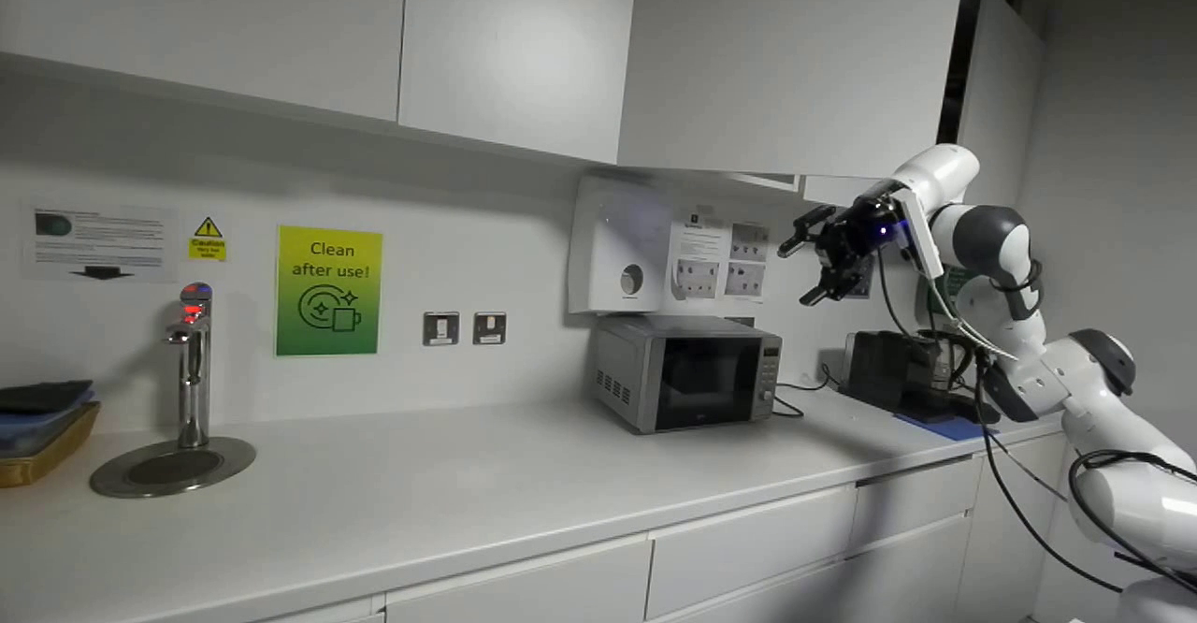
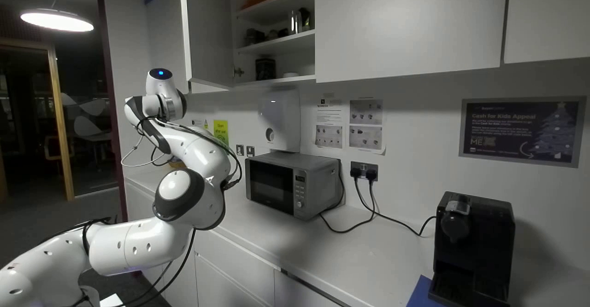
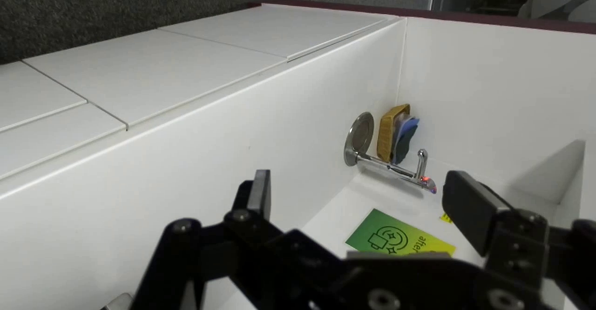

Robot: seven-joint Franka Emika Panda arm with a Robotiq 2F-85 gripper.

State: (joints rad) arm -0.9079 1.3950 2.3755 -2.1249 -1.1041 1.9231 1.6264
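Note:
My gripper (image 1: 796, 274) is open and empty, held in the air above the counter near the wall cabinets. In the wrist view its two black fingers (image 3: 357, 179) stand wide apart with nothing between the pads. In an exterior view the silver microwave (image 1: 687, 372) stands on the counter below and beyond the fingers. A white dispenser (image 1: 622, 244) hangs on the wall above the microwave. In an exterior view the gripper is hidden behind the white arm (image 2: 198, 152). The chrome tap (image 3: 396, 169) and a green-yellow sign (image 3: 400, 235) show far off past the fingers in the wrist view.
Wall cabinets (image 1: 785, 62) hang close to the arm; one cabinet door (image 2: 209, 30) is open, with shelves (image 2: 276, 44) of items behind it. A black coffee machine (image 2: 474, 247) stands on the counter (image 2: 350, 256). Black cables hang along the arm. A basket (image 3: 387, 133) stands beside the tap.

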